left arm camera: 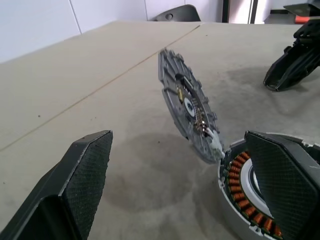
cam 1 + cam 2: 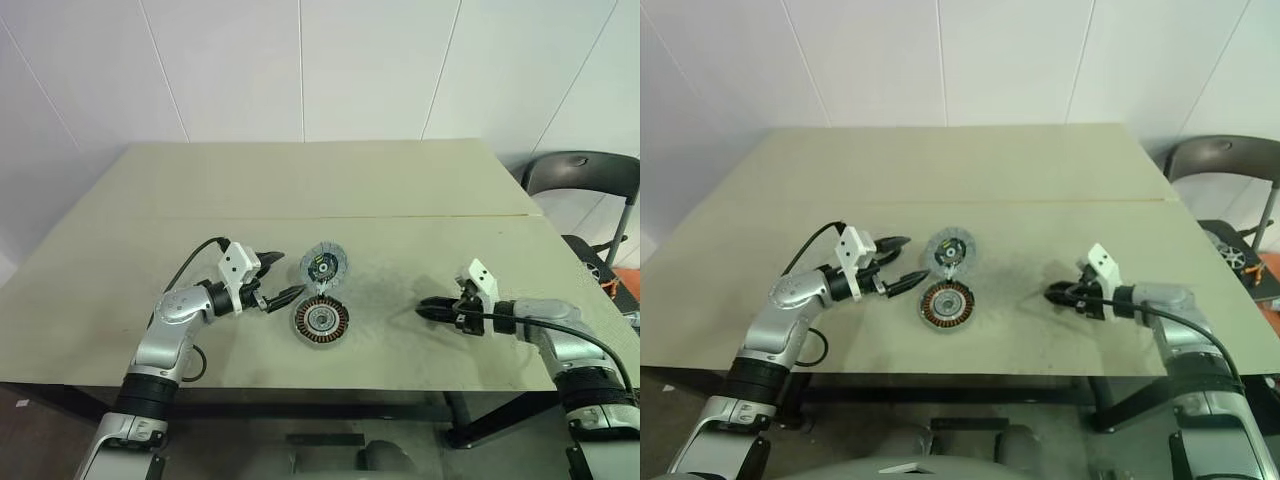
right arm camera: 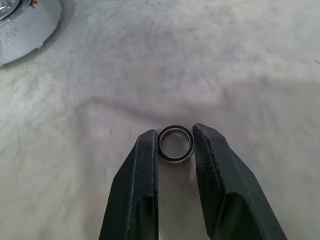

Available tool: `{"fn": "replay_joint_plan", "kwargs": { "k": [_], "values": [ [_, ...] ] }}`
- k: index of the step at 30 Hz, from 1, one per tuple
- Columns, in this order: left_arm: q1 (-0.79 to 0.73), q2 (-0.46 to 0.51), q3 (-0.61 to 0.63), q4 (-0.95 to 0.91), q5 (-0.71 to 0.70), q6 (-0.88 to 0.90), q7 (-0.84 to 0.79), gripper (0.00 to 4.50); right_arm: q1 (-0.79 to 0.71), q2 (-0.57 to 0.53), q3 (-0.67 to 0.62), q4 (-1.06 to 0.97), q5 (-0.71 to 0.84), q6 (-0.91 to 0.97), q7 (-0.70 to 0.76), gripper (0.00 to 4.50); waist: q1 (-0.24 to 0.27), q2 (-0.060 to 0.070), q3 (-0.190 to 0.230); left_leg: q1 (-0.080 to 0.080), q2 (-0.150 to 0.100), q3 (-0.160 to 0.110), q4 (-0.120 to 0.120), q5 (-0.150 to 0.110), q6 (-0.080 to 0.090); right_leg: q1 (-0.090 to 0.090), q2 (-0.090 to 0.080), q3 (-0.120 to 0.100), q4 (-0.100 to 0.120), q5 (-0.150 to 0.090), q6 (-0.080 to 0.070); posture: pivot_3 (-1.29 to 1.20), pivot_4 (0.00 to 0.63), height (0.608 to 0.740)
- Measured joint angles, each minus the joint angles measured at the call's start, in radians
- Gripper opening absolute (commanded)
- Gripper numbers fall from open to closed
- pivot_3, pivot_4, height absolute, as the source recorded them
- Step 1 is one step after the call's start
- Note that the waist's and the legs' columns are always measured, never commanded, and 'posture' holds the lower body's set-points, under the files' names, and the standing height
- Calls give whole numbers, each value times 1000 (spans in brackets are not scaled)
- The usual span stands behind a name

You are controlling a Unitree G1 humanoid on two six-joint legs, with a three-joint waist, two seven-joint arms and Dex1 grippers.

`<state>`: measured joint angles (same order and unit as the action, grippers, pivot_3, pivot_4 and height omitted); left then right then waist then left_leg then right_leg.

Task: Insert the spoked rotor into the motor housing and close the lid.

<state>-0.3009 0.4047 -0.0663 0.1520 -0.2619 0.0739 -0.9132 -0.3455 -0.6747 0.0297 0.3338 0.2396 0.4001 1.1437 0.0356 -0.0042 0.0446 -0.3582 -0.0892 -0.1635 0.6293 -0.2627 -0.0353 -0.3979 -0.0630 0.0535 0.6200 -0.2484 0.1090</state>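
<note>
The spoked rotor (image 2: 320, 320), a ring of copper spokes around a silvery hub, lies inside the shallow grey motor housing (image 1: 235, 221) in the middle of the table. The lid (image 2: 325, 265), a ribbed grey disc with a small circuit board, stands tilted on edge just behind it, its lower rim against the housing. My left gripper (image 2: 290, 275) hangs open just left of both, one finger (image 1: 282, 185) beside the housing's rim. To the right, my right gripper (image 3: 175, 142) is shut on a small dark metal ring (image 3: 175, 128), just above the tabletop.
Two beige tables (image 2: 200, 230) meet at a seam behind the parts. A black chair (image 2: 585, 180) stands past the right end. The table's front edge runs close below both arms. A black cable (image 2: 195, 250) loops over my left forearm.
</note>
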Motion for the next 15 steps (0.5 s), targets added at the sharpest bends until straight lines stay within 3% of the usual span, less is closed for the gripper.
{"fn": "replay_joint_plan", "kwargs": {
  "k": [7, 15],
  "values": [
    [1, 1, 1, 3, 0, -4, 0, 4500, -139, 91, 89, -223, 29, 157, -21, 637, 6, 1, 1, 0, -1, -1, -1, 0, 0, 1, 0, -1, -2, 0, 0, 0, 0, 740],
    [28, 20, 5, -22, -12, 10, -7, 4500, -189, 161, 249, -272, 17, 274, -39, 637, 3, 1, 1, -1, -1, -1, -2, 0, 0, 0, 0, -1, -3, 0, 0, 0, 0, 740]
  ]
}}
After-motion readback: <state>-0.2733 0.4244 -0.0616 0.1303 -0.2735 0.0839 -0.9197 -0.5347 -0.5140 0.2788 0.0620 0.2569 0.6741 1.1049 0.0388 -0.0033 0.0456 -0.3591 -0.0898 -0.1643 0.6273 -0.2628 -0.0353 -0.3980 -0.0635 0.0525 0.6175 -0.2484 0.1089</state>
